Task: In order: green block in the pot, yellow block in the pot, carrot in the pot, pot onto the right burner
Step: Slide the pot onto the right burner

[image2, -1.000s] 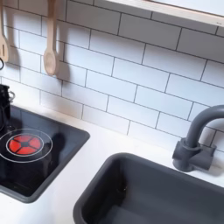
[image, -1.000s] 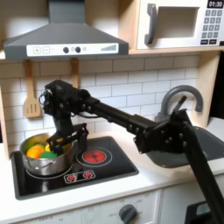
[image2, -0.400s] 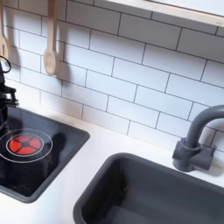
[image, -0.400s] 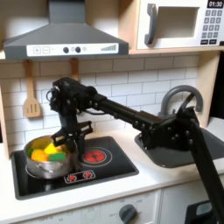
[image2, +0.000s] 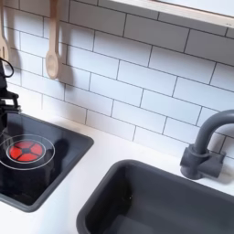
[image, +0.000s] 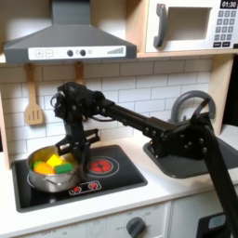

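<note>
First exterior view: pot [image: 51,173] holds yellow block [image: 40,167], green block [image: 56,160]; fingers grip its right side.

In the first exterior view, the white toy microwave [image: 190,25] at two o'clock shows "01:30" on its dark display [image: 229,5]. Its keypad markings are too small to read.

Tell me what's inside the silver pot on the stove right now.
In the first exterior view, the pot holds the yellow block, the green block and something orange, likely the carrot. The pot's floor beneath them is covered. The hand grips its right side.
</note>
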